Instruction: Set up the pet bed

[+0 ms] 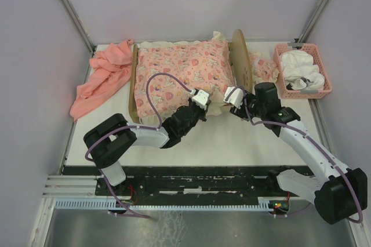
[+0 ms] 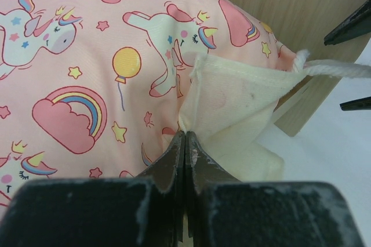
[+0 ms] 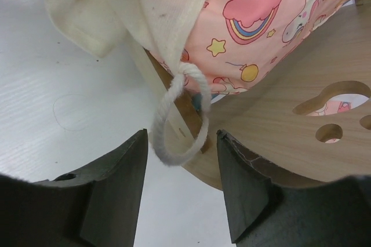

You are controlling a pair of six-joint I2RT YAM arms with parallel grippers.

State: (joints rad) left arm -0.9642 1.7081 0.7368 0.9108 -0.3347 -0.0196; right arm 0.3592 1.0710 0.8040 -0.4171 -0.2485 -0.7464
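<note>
The pet bed [image 1: 240, 55] stands at the back of the table, its light-wood headboard [image 3: 290, 131] with paw-shaped cut-outs on the right. A pink unicorn-print cushion [image 1: 182, 67] fills it, over a cream cloth [image 2: 232, 108]. My left gripper [image 1: 201, 101] is at the cushion's near right corner, shut on the cream cloth's edge [image 2: 191, 102]. A white cord loop [image 3: 165, 113] hangs from that cloth's corner, by a wooden leg of the bed. My right gripper [image 3: 181, 137] is open, and the loop hangs loose between its fingers.
A salmon-pink cloth [image 1: 104, 76] lies crumpled left of the bed. A pink plastic basket [image 1: 324, 79] with white fabric in it stands at the back right. A small patterned pillow [image 1: 264, 67] lies between the headboard and the basket. White walls enclose the table.
</note>
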